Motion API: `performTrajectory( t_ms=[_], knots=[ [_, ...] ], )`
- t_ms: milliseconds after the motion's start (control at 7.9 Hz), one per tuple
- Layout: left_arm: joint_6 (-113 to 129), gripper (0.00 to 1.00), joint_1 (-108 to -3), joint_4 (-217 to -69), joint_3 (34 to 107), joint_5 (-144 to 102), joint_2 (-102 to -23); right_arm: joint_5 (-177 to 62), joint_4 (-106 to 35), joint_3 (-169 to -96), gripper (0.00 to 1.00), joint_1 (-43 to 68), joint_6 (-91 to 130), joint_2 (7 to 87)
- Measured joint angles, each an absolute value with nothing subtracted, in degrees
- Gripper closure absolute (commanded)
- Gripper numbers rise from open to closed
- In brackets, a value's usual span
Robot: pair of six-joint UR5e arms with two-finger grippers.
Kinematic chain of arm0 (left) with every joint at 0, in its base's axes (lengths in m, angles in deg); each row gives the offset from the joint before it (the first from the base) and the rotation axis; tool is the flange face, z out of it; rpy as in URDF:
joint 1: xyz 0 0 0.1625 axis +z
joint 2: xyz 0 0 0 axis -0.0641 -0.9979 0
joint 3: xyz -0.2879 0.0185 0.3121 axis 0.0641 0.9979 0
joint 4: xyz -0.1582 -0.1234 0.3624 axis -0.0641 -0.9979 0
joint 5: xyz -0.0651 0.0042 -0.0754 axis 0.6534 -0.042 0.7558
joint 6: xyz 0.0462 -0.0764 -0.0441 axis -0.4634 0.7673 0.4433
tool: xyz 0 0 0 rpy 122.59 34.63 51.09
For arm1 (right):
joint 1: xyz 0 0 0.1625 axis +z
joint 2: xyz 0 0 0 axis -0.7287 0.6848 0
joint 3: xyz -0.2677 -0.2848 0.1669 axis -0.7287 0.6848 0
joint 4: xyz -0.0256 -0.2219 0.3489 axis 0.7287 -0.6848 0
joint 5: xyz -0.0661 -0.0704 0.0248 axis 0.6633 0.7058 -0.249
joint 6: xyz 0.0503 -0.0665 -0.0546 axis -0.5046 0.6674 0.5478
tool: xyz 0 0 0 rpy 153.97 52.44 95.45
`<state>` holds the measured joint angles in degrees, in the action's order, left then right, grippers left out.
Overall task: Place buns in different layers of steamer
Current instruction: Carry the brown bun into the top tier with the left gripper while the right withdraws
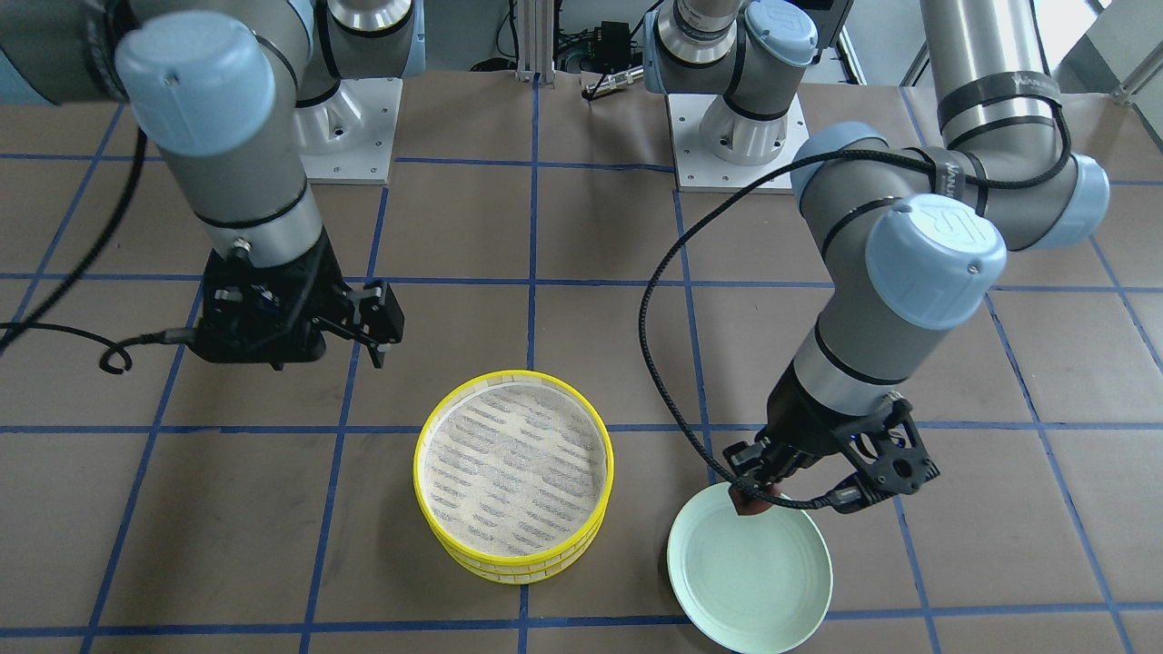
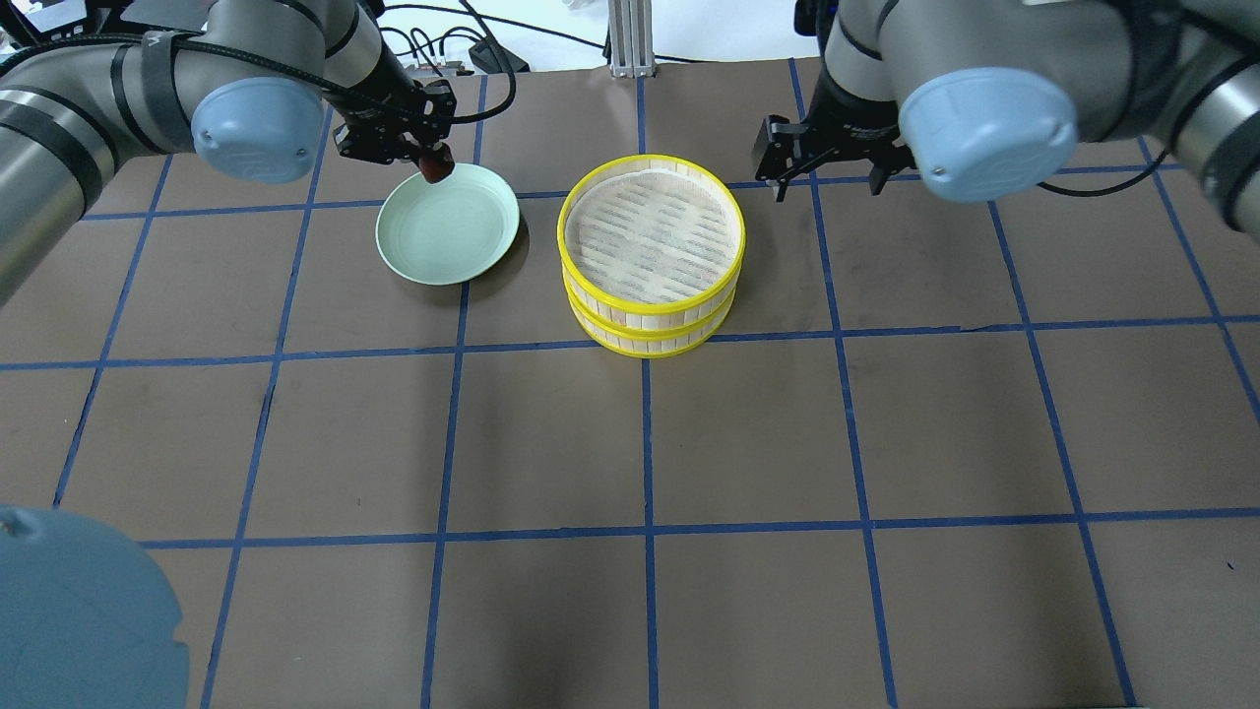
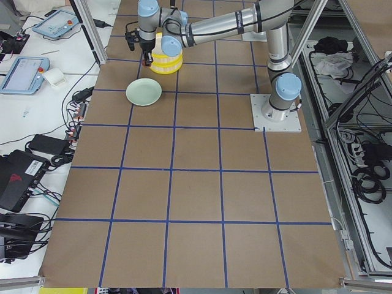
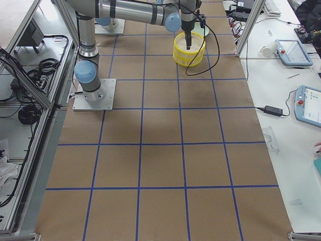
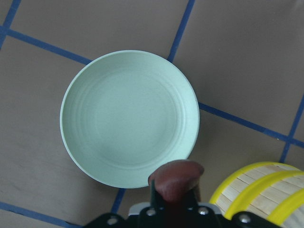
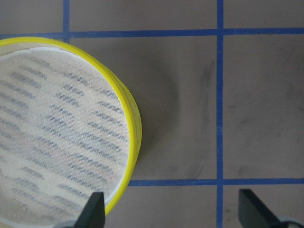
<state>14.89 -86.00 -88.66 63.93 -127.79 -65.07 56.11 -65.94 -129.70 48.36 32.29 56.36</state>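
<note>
My left gripper point(image 2: 433, 162) is shut on the dark reddish-brown bun point(image 5: 175, 178) and holds it above the far rim of the pale green plate point(image 2: 448, 225); the bun also shows in the front view point(image 1: 750, 505). The two steamer layers point(image 2: 650, 300) stand stacked, yellow rims one on the other, and the top mesh floor point(image 1: 513, 468) is bare. My right gripper point(image 2: 825, 177) is open and empty, hovering beside the stack on its right; its wrist view shows the stack's rim point(image 6: 130, 123). The cream-white bun is not in view.
The plate point(image 1: 750, 568) is empty and lies left of the stack in the overhead view, close to it. The brown table point(image 2: 689, 443) has blue tape grid lines. The arm bases point(image 1: 736, 136) stand at the robot's edge of the table.
</note>
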Motion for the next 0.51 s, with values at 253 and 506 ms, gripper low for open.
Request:
performTrajectory(
  t_ms=[253, 506],
  knots=[
    [23.26, 0.88, -92.3, -89.07, 64.01, -125.42, -63.87, 55.97, -55.18, -127.94, 0.0, 45.48, 37.27, 63.71],
    [28.73, 0.69, -96.98, -88.54, 64.32, -121.05, -64.49, 55.08, -48.4, -126.7, 0.0, 45.03, 38.96, 68.19]
  ],
)
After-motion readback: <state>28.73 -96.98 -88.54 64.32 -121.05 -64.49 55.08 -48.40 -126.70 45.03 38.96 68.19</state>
